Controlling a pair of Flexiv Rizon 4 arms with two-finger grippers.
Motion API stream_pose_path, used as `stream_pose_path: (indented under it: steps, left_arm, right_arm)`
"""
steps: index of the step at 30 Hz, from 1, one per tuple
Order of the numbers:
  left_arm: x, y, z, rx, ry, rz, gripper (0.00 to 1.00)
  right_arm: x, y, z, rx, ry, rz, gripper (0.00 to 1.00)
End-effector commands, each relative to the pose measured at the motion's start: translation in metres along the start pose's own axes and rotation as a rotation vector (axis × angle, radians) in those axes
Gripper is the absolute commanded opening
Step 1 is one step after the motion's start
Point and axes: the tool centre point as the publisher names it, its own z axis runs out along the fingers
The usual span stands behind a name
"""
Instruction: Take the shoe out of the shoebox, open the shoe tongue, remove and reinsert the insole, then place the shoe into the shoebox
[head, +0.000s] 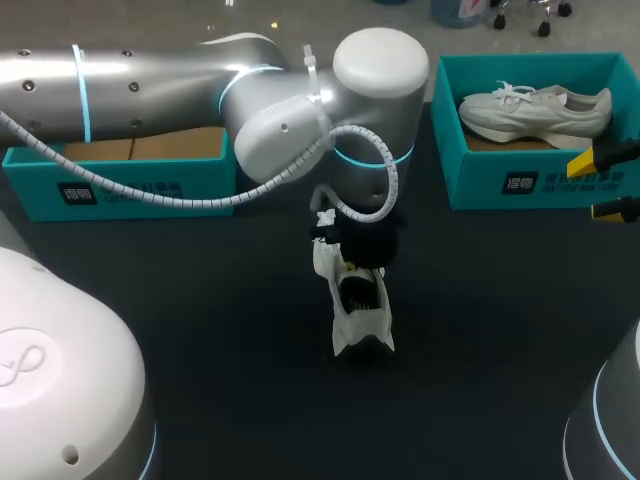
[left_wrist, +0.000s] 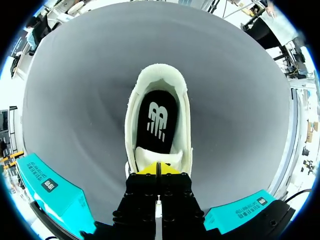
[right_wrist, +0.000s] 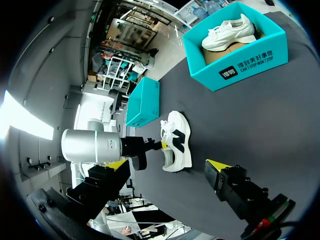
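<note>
A white shoe (head: 362, 318) stands on the black table at mid-table, its black insole (left_wrist: 157, 120) showing through the opening. My left gripper (left_wrist: 157, 169) reaches over from the left and is shut on the shoe's tongue (left_wrist: 159, 157), pinching it back from the opening. From the side the shoe (right_wrist: 176, 142) rests on its sole. My right gripper (right_wrist: 167, 165) hangs open at the table's right edge (head: 604, 185), well away from the shoe and holding nothing. The teal shoebox (head: 520, 180) at the back right holds a second white shoe (head: 535, 110).
A second teal box (head: 120, 185) with a brown cardboard floor stands at the back left, partly behind my left arm. Bare black table surrounds the shoe, with wide room in front and towards the right.
</note>
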Motion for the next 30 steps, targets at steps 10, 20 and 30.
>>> stream_pose_path:
  steps: [10,20,30]
  left_arm:
    - [0.009,0.006,-0.013,-0.003,-0.014,-0.174,0.00]
    - [0.009,0.006,-0.013,-0.003,-0.014,-0.174,0.00]
    - [0.013,0.002,-0.032,-0.063,0.151,-1.194,0.00]
  right_arm:
    - [0.000,0.000,0.000,0.001,-0.002,0.001,1.00]
    - [0.000,0.000,0.000,0.001,-0.002,0.001,1.00]
    - [0.000,0.000,0.000,0.001,-0.002,0.001,1.00]
